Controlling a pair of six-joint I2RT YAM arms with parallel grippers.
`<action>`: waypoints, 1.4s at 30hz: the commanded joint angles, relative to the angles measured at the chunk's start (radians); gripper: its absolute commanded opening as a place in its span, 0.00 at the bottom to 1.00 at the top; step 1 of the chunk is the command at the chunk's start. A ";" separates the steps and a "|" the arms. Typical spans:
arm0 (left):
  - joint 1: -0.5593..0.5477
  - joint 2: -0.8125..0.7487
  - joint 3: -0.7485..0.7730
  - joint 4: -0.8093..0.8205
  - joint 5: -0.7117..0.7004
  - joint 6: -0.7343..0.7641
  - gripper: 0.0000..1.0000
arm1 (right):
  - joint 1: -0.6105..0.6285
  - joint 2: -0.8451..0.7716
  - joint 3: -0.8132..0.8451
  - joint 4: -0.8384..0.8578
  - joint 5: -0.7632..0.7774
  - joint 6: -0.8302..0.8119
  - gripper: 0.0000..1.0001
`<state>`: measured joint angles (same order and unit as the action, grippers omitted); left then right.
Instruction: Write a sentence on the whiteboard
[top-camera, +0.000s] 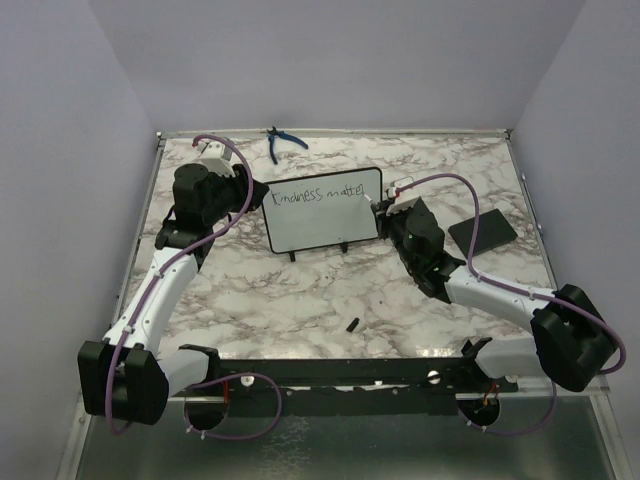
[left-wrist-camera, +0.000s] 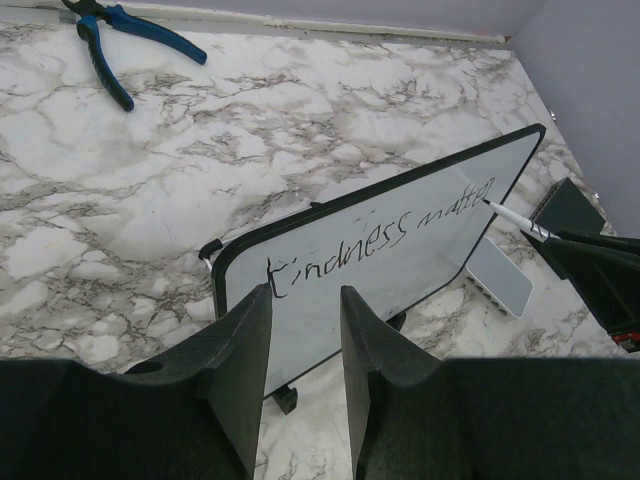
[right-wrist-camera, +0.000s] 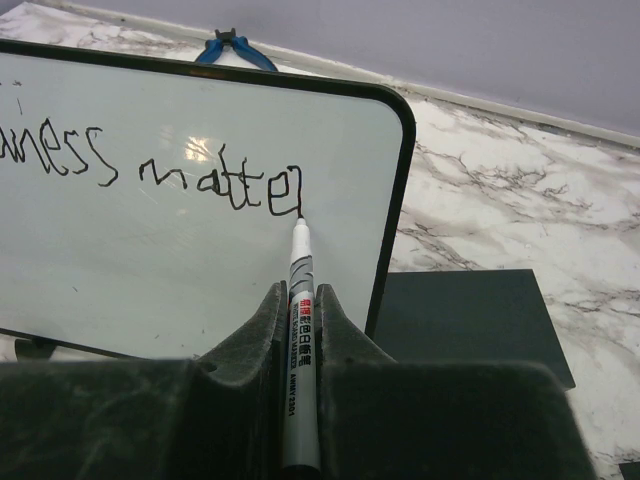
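Observation:
The whiteboard (top-camera: 325, 228) (left-wrist-camera: 400, 265) (right-wrist-camera: 150, 270) stands tilted on small black feet at the table's middle back. The sentence (top-camera: 318, 195) (left-wrist-camera: 385, 238) (right-wrist-camera: 225, 185) runs along its top and reads "Kindness matte" plus one fresh stroke. My right gripper (top-camera: 388, 210) (right-wrist-camera: 300, 290) is shut on a grey-and-white marker (right-wrist-camera: 302, 300) (left-wrist-camera: 515, 218), whose tip touches the board at the end of the last letter. My left gripper (top-camera: 250, 195) (left-wrist-camera: 305, 300) sits at the board's upper left, jaws apart, with the board's face showing through the gap. Whether its fingertips touch the board is unclear.
Blue pliers (top-camera: 283, 142) (left-wrist-camera: 125, 40) (right-wrist-camera: 235, 48) lie at the table's back edge. A flat black pad (top-camera: 483, 232) (right-wrist-camera: 470, 320) lies right of the board, beside my right arm. A pale block (left-wrist-camera: 500, 278) sits beside the board's right end. A small black cap (top-camera: 352, 323) lies near the front.

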<state>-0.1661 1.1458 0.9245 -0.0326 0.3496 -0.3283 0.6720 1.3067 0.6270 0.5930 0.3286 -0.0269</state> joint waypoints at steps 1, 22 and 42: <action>-0.006 -0.024 -0.009 0.007 -0.011 0.014 0.35 | -0.004 -0.016 0.007 0.005 0.027 -0.013 0.01; -0.006 -0.024 -0.009 0.005 -0.012 0.015 0.35 | -0.003 -0.020 0.031 0.057 0.077 -0.038 0.00; -0.006 -0.025 -0.010 0.007 -0.015 0.015 0.35 | -0.003 -0.027 0.021 0.049 0.046 -0.035 0.01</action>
<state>-0.1661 1.1458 0.9245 -0.0326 0.3496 -0.3283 0.6720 1.3010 0.6373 0.6270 0.3794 -0.0536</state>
